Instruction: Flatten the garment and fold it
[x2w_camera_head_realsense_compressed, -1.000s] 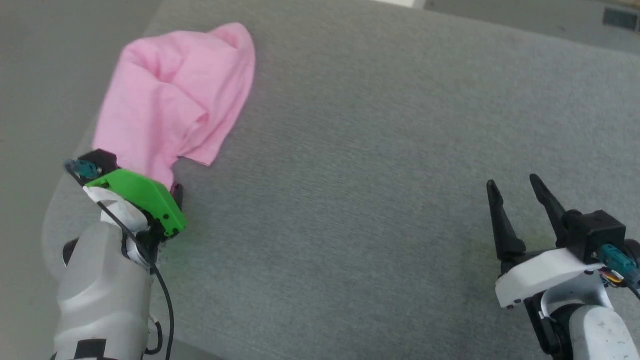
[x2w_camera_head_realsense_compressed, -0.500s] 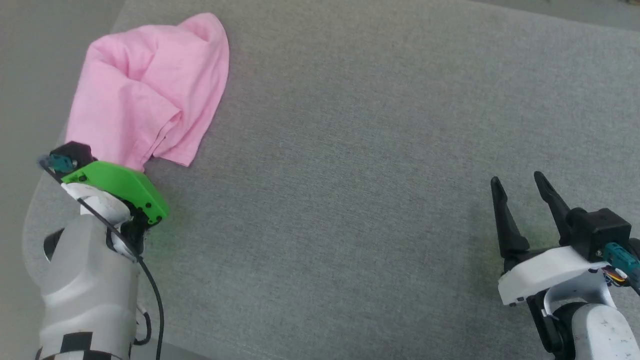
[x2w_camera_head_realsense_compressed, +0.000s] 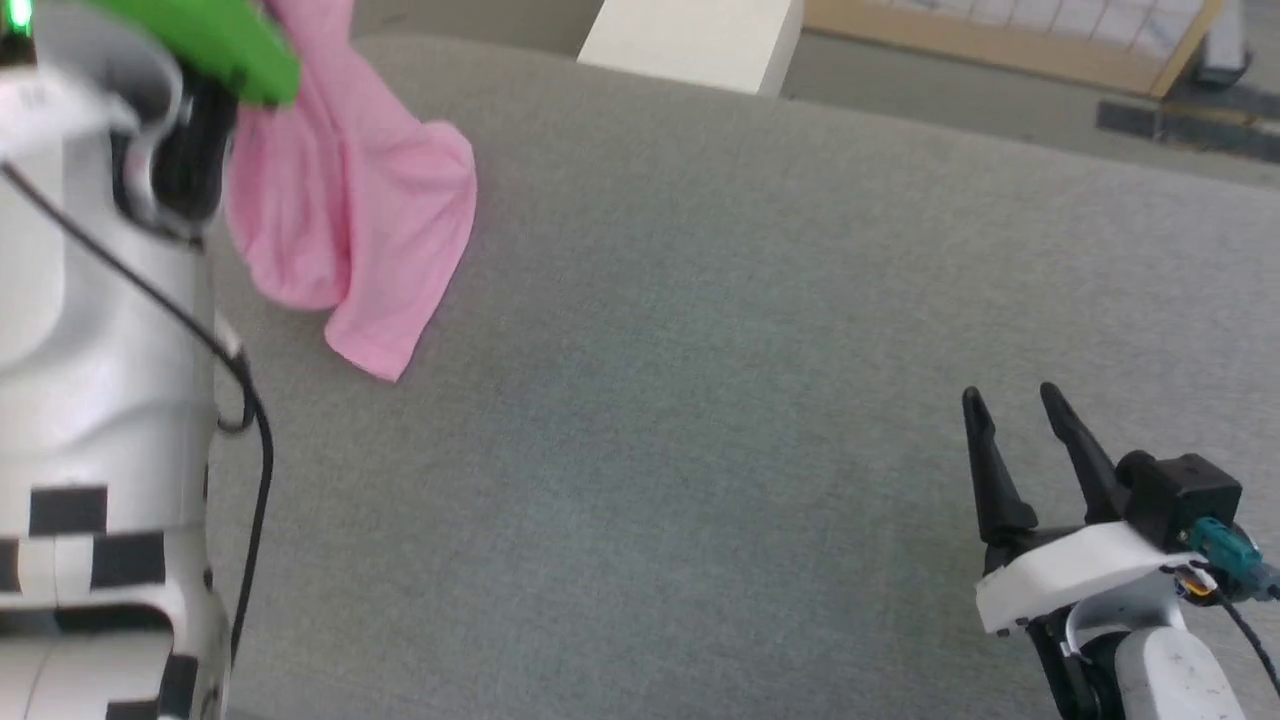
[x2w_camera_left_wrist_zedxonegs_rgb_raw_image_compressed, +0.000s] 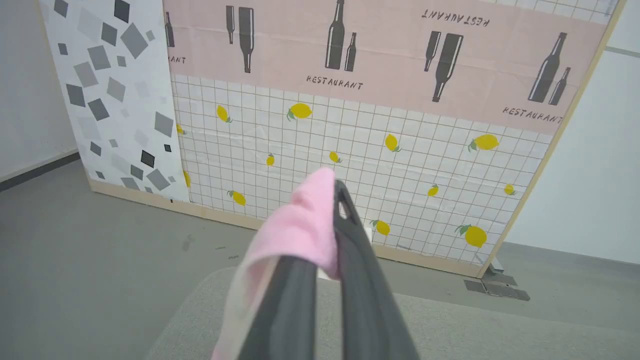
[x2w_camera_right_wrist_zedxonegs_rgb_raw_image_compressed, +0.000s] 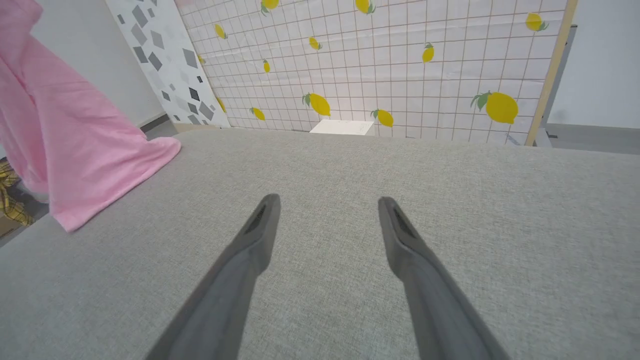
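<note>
Standing wide apart and empty, the right jaws are being held low over the grey surface (x2w_camera_right_wrist_zedxonegs_rgb_raw_image_compressed: 320, 165) at its near right, well apart from the garment (x2w_camera_head_realsense_compressed: 350, 210). Nothing is being touched by them.

Farther off, at the left edge, the garment is being gripped by the closed left jaws. In the left wrist view a pink bunch of it is being pinched between the two fingers (x2w_camera_left_wrist_zedxonegs_rgb_raw_image_compressed: 360, 280). It is being held up by that one bunch, so most of it is hanging in long folds while its lowest tip is resting on the surface.

Judged from this, the task is only being begun. The garment is being lifted, but nothing is being flattened yet and no fold is made, so spreading, smoothing and folding are all left. A second grip by the right jaws is probably being called for, with a long reach across bare surface lying between. Waistband and label cannot be told apart in the bunched cloth.

Just beyond the far edge a white block (x2w_camera_head_realsense_compressed: 690, 40) is being shown, and behind it a panel (x2w_camera_left_wrist_zedxonegs_rgb_raw_image_compressed: 350, 125) printed with lemons and bottles. Neither is standing in the way.
</note>
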